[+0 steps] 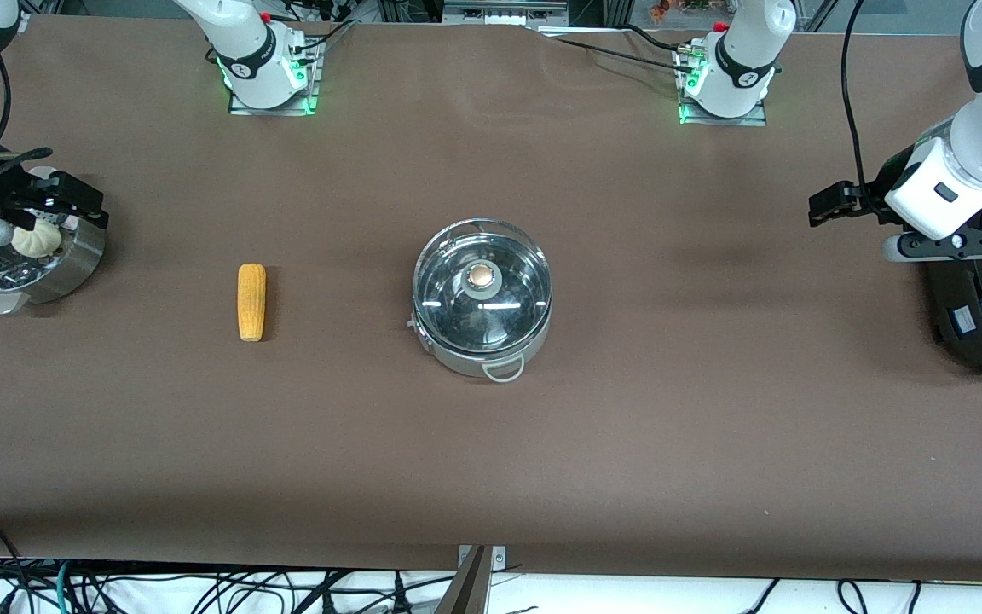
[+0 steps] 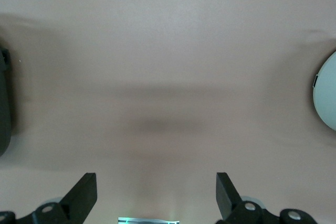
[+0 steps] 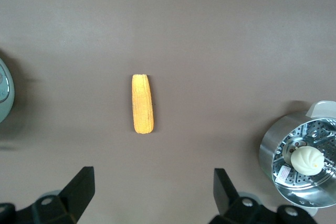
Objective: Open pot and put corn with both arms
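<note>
The steel pot [image 1: 482, 337] stands at the table's middle with its glass lid [image 1: 508, 303] on and the brass knob [image 1: 481, 275] on top. Its edge shows in the left wrist view [image 2: 328, 98] and the right wrist view [image 3: 4, 95]. The corn [image 1: 251, 301] lies flat on the table beside the pot, toward the right arm's end; it also shows in the right wrist view [image 3: 143, 103]. My right gripper [image 1: 90, 205] [image 3: 154, 195] is open and empty, up over the steamer pot's rim. My left gripper [image 1: 823, 207] [image 2: 156, 198] is open and empty over bare table by the black cooker.
A perforated steel steamer pot [image 1: 73, 260] [image 3: 273, 156] with a white bun [image 1: 35, 241] [image 3: 308, 160] stands at the right arm's end. A big black cooker [image 1: 981, 311] [image 2: 2, 114] stands at the left arm's end. The brown table cover [image 1: 491, 443] spreads round the pot.
</note>
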{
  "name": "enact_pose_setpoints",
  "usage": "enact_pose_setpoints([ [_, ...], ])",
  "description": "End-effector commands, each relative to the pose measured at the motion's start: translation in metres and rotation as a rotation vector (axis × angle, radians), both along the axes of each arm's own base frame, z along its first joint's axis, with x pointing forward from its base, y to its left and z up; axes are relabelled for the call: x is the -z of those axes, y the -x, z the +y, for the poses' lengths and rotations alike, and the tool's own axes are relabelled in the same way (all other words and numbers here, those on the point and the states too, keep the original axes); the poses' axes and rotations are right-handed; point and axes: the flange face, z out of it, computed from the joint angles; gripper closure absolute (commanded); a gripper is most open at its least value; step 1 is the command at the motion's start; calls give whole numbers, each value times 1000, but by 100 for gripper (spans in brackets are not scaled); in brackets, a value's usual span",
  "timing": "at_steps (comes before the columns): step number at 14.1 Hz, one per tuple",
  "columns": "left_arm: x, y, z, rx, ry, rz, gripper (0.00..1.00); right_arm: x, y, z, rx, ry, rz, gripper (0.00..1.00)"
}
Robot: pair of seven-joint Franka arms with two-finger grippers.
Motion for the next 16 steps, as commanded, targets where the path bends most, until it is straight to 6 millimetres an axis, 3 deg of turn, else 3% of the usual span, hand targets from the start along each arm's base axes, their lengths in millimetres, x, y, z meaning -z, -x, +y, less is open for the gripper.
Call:
enact_pose_setpoints([
  [1, -7, -6, 0, 2, -14, -9, 0, -6, 2, 2, 0, 13, 0, 0],
  [6, -8, -6, -2, 4, -19, -11, 0, -3, 1, 2, 0, 16, 6, 0],
  [7, -6, -8, -5, 6, -19, -9, 0, 7, -1, 3, -7, 18, 28, 0],
  [9, -10, -17, -29, -34, -9, -21, 0, 56, 3, 6, 0, 17, 235, 0],
  [10, -6, -20, -52, -52, -9, -18, 0, 73, -3, 11, -8, 19, 261, 0],
  [12, 10, -22, -121, -178, 16, 18, 0, 105, -18, 13, -10, 14, 249, 0],
  [16, 42, -26, -259, -309, 16, 28, 0, 198, -26, 42, 45, 29, 138, 0],
])
